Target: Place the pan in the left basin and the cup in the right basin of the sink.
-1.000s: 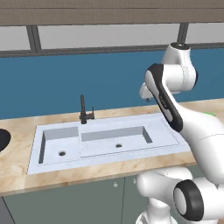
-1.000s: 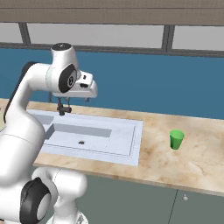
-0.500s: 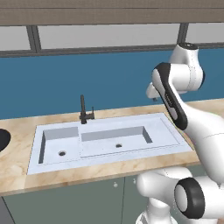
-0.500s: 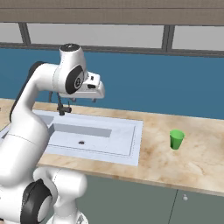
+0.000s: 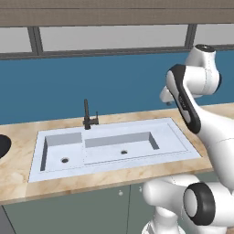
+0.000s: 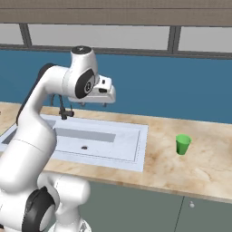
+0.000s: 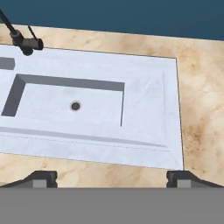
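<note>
On the counter [image 6: 204, 167] the cup [image 6: 183, 144] waits; your released gripper [image 7: 111, 177] has swung right, toward it.

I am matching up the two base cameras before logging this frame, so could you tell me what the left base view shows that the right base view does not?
Left base view: the pan, a dark shape at the frame's left edge on the counter, and the left basin with its drain. Right base view: the cup, upright on the counter right of the sink. Both: the sink, the right basin, the faucet and the wooden counter.
</note>
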